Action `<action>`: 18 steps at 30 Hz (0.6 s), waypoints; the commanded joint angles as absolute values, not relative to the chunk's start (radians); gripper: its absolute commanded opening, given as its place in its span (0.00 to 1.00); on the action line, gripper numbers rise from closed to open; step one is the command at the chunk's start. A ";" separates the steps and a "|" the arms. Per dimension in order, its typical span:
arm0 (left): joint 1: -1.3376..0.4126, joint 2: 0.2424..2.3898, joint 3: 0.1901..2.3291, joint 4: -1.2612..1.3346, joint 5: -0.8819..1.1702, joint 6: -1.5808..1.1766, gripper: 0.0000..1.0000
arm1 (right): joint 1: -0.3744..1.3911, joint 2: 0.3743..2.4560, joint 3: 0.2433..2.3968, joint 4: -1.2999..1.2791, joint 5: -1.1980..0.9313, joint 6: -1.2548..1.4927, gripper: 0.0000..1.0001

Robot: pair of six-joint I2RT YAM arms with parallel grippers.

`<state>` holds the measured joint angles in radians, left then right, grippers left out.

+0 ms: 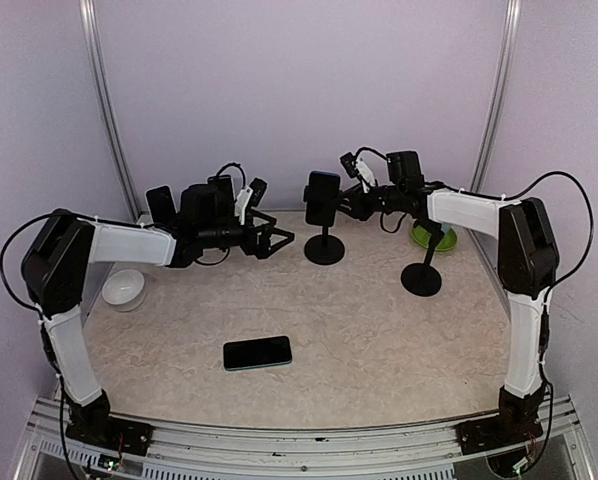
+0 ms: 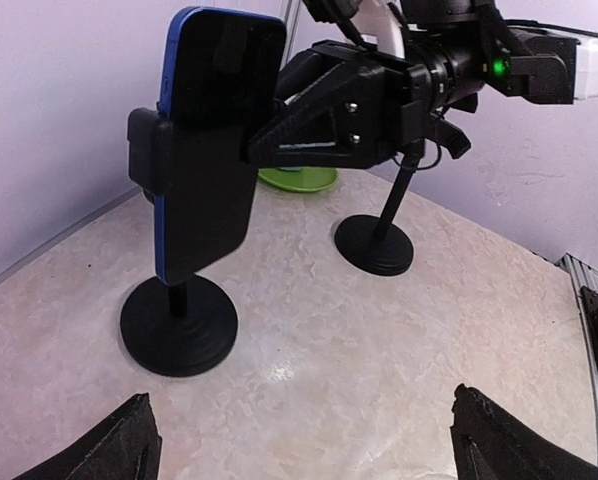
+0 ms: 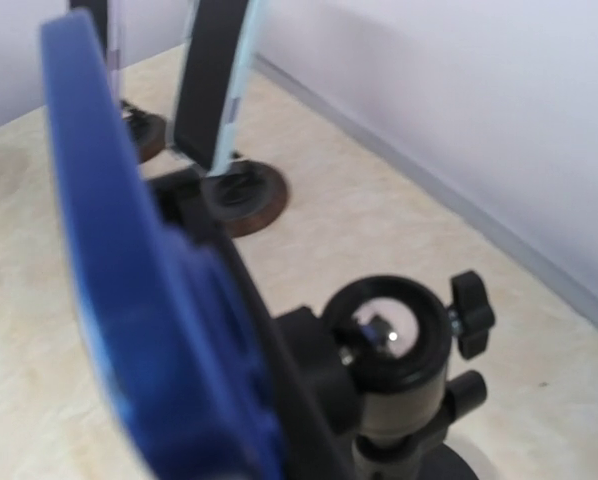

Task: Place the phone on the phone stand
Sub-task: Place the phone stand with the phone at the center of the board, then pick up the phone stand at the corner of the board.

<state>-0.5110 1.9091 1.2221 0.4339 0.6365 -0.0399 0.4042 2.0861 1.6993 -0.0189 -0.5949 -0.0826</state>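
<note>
A blue-edged phone (image 2: 204, 150), a slim slab with a dark screen and rounded corners, stands upright in the black clamp of a phone stand (image 2: 179, 325). The stand has a thin post on a matte round base and sits at the far middle of the counter (image 1: 359, 340). In the right wrist view, blurred by closeness, the clamp rides on a glossy ball joint (image 3: 384, 335) with a small lobed knob (image 3: 471, 312).

The right gripper (image 1: 344, 203), angular black plastic, meets the phone's right edge; whether it is clenched on the phone or only touching it, I cannot tell. The left gripper (image 1: 272, 240) is released, its dark, grainy fingertips (image 2: 119, 450) spread wide with nothing between them, just left of the stand.

A second phone (image 1: 258, 353) lies flat on the near middle of the counter, glossy black with a teal rim. An empty stand (image 1: 422, 276) is to the right, with a green bowl (image 1: 449, 240) just behind it. A third phone (image 1: 161, 205) stands upright at the far left, and a white bowl (image 1: 125, 290) sits near the left wall.

The counter is pale beige with a marbled pattern and a soft sheen. Plain lavender walls (image 1: 299, 90) enclose it, with slim metal rails (image 1: 104, 100) running up them.
</note>
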 commanded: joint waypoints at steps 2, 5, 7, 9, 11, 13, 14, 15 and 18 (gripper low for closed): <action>-0.514 1.721 1.093 0.522 0.558 -0.097 0.99 | 0.377 2.097 1.823 0.073 -0.545 -0.062 0.08; -0.528 1.650 1.038 0.483 0.506 -0.107 0.99 | 0.365 2.111 1.857 0.057 -0.523 -0.043 0.08; -0.541 1.601 1.002 0.451 0.465 -0.114 0.99 | 0.356 2.117 1.866 0.051 -0.518 -0.025 0.09; -0.551 1.555 0.970 0.428 0.421 -0.145 0.99 | 0.351 2.116 1.865 0.047 -0.508 -0.014 0.09; -0.557 1.507 0.943 0.397 0.362 -0.197 0.99 | 0.348 2.113 1.856 0.046 -0.488 -0.008 0.09; -0.566 1.449 0.911 0.370 0.317 -0.244 0.99 | 0.344 2.111 1.846 0.051 -0.482 0.002 0.10; -0.570 1.416 0.893 0.365 0.305 -0.258 0.99 | 0.344 2.112 1.847 0.050 -0.477 0.009 0.11; -0.577 1.383 0.876 0.355 0.291 -0.266 0.99 | 0.342 2.112 1.848 0.046 -0.476 0.012 0.13; -0.598 1.293 0.839 0.313 0.230 -0.278 0.99 | 0.342 2.111 1.845 0.047 -0.463 0.020 0.23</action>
